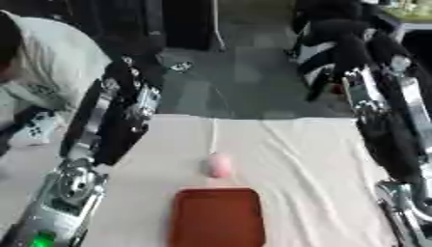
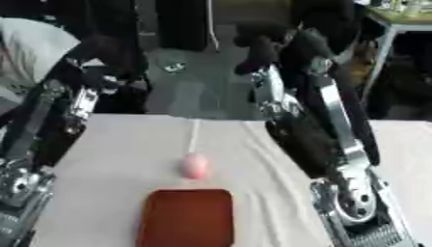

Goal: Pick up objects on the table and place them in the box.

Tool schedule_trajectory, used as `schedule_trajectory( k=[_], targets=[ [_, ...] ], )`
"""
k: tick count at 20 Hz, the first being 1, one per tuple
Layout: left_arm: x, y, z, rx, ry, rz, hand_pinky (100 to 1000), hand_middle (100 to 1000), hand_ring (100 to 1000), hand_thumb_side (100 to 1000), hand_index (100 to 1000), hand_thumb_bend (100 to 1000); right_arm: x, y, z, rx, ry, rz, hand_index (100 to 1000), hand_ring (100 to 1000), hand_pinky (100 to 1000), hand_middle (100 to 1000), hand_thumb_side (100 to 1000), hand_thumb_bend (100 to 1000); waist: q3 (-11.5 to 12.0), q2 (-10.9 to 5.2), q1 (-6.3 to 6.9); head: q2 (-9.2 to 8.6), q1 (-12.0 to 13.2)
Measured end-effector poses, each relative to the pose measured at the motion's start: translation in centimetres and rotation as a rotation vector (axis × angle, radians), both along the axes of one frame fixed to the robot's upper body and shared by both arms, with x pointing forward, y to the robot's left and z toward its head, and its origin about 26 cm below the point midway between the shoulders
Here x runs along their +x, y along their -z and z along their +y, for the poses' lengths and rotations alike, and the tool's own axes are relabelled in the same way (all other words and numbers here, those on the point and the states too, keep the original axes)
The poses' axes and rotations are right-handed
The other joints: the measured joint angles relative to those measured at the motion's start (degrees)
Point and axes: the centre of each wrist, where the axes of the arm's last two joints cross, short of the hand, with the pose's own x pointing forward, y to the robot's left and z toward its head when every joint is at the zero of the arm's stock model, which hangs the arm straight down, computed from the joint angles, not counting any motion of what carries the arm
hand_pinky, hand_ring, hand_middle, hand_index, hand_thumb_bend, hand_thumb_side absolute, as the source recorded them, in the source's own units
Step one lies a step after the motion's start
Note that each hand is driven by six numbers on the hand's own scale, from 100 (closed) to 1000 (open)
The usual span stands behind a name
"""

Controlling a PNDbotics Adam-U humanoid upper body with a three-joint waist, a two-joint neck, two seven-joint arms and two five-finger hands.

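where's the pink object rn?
The pink object lies on the white tablecloth near the table's middle, just beyond the far edge of the reddish-brown box, between the two raised arms; neither hand touches it.

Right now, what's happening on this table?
Nothing is being held. A small pink object lies on the white cloth, just beyond a reddish-brown box at the near edge. Both robot arms are raised at the sides of the table, left arm and right arm; their hands aren't clearly visible.

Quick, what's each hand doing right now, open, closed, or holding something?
Left hand: raised over the table's left side, fingers cannot be told.
Right hand: raised too, fingers cannot be told.
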Motion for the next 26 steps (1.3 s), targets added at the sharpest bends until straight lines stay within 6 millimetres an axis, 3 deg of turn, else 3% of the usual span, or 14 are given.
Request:
schedule_trajectory(
  k=[12,18,19,22,23,26],
  targets=[
    [0.0,0.1,0.1,0.011,0.001,0.017,706,871,715,829,979,100,0.0,0.0,0.0,-0.008,0.009,-0.001,779,574,373,675,716,100,-1.0,0.02,0.04,-0.41,0.0],
    [-0.2,-0.6,1.7,0.182,-0.037,0.115,700,883,723,809,976,100,0.2,-0.1,-0.5,0.0,0.051,-0.006,777,573,375,673,703,100,-1.7,-0.18,0.63,-0.4,-0.1],
    [-0.1,-0.9,2.1,0.222,-0.048,0.13,678,867,712,701,961,126,0.2,0.0,-0.6,0.002,0.059,-0.005,781,572,371,675,713,100,-1.8,-0.33,0.75,-0.39,-0.1],
    [1.0,-1.4,3.4,0.334,-0.08,0.165,629,860,706,665,953,164,0.3,0.2,-0.8,-0.003,0.087,0.003,786,570,368,674,714,100,-2.1,-0.61,0.91,-0.38,-0.1],
    [1.5,-1.5,3.8,0.363,-0.088,0.175,612,853,692,617,939,213,0.4,0.2,-0.9,-0.008,0.096,0.004,799,560,354,672,714,100,-2.3,-0.61,0.95,-0.38,-0.1],
    [3.0,-1.6,4.9,0.447,-0.106,0.182,632,852,699,577,934,303,0.4,0.3,-1.2,-0.014,0.126,0.005,797,560,352,671,706,100,-2.3,-0.67,0.98,-0.35,-0.1]
  ],
)
